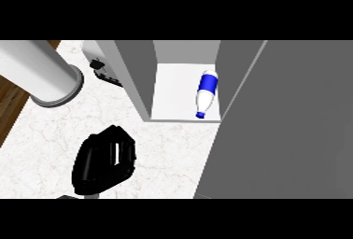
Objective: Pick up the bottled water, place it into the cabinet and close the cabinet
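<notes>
- White marbled counter (62,140) fills the lower left of the head view, with a strip of brown wood floor (12,105) showing past its left edge.
- Grey cabinet door (289,121) takes up the whole right side; it stands swung open, its near edge running down from the top of the view to the bottom.
- Behind that door sits the cabinet (131,74) itself, grey walls around a white floor, open towards me.
- A big pale cylinder (34,70) with a grey rim comes in from the upper left corner and hangs over the counter's left edge; I cannot tell what it is.
- Down at the lower left is the left hand (103,158), black, lying over the counter well apart from the cabinet. Its fingers look drawn together and bent, but from this angle I cannot tell whether it is spread or curled; nothing shows in it.
- The right hand does not show anywhere.
- Inside the cabinet, the bottled water (206,93) lies on its side on the white floor, close against the right wall, blue label towards the back and blue cap pointing to the front edge.
- A small dark object (103,70) sits on the counter just left of the cabinet's left wall, too unclear to name.
</notes>
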Controlling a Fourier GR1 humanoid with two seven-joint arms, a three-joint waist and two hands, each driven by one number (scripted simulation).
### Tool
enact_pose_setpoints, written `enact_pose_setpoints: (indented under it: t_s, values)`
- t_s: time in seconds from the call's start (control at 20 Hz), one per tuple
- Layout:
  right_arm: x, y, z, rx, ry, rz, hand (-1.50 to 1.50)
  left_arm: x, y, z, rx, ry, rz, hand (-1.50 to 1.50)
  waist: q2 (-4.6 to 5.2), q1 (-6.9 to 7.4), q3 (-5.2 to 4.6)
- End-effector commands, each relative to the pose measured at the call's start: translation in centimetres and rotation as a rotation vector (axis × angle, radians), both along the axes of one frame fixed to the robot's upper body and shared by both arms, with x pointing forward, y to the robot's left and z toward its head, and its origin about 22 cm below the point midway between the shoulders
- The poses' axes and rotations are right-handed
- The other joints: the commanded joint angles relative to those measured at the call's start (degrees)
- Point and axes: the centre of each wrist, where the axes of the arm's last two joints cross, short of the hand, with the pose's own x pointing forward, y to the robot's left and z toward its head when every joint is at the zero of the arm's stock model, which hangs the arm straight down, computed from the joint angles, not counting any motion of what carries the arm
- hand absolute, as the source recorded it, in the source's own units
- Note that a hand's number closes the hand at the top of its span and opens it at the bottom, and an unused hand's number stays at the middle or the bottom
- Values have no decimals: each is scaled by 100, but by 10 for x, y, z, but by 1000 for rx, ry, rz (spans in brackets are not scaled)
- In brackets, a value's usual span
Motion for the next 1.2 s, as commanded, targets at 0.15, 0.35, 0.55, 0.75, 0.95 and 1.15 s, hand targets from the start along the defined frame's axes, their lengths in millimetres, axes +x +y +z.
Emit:
enact_pose_setpoints:
  t_s: [0.15,0.35,0.55,0.75,0.95,1.15]
  values:
    - [3,61,10,44,-32,145,150,-24,34,5,-8,-6,67,150,21,-5,-2]
    - [-8,87,15,8,-58,185,150,-45,61,16,-25,4,50,150,-1,30,-5]
    - [1,103,16,-20,-206,145,150,-46,80,7,-14,-10,65,150,8,21,-9]
    - [19,113,25,-7,-198,82,150,-47,87,12,-41,-4,75,150,25,107,-16]
    - [43,117,27,-2,-187,-28,150,-57,112,8,-10,-3,76,150,47,189,-19]
    - [78,122,30,32,-115,-92,150,-53,120,19,-13,-31,65,150,79,195,-5]
